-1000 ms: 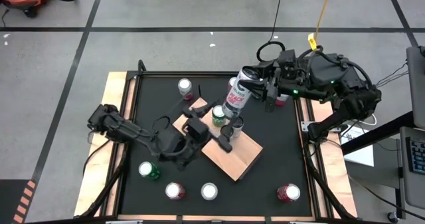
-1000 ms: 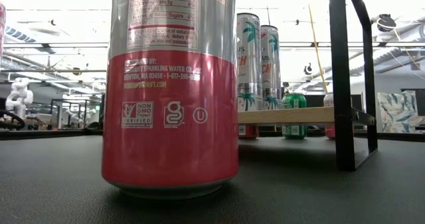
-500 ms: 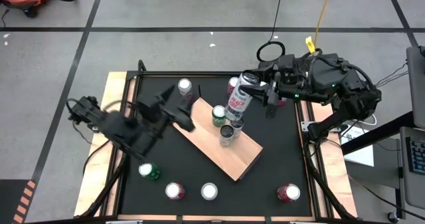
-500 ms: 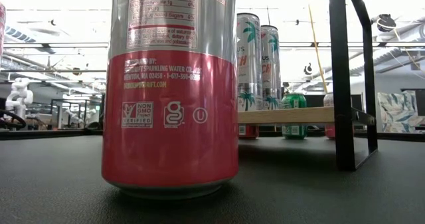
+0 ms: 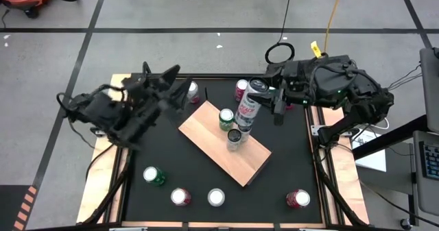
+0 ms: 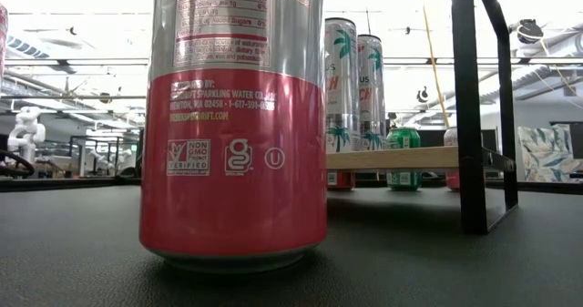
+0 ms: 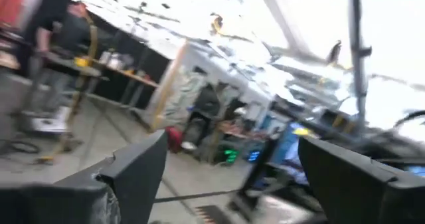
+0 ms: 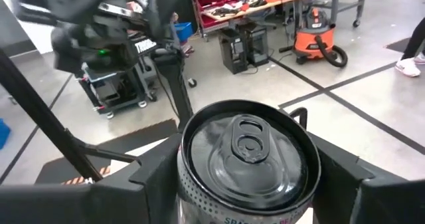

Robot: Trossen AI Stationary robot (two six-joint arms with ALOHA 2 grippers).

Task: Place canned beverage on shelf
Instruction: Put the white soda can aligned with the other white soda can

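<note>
- The right pincer [image 5: 263, 99] grips a tall silver can [image 5: 247, 107] near its top, one finger on either side; in the right wrist view the can's lid [image 8: 247, 146] sits between the two dark fingers [image 8: 156, 171].
- That can hangs tilted, its lower end over the far end of the shelf [image 5: 212, 138].
- The right arm reaches in from the tabletop's right side, bent at the elbow, wrist turned toward the middle.
- The left pincer [image 5: 173, 80] is empty and spread wide, its fingers [image 7: 136, 174] well apart with only the room showing between them.
- The left arm is raised over the tabletop's [image 5: 281, 169] far left corner, away from the shelf.
- The shelf lies diagonally mid-tabletop, carrying a green can [image 5: 226, 118] and a silver can [image 5: 234, 138] just beside each other.
- In the low view a large pink can [image 6: 235, 125] stands close to the camera, with the shelf board [image 6: 392, 158] farther back.
</note>
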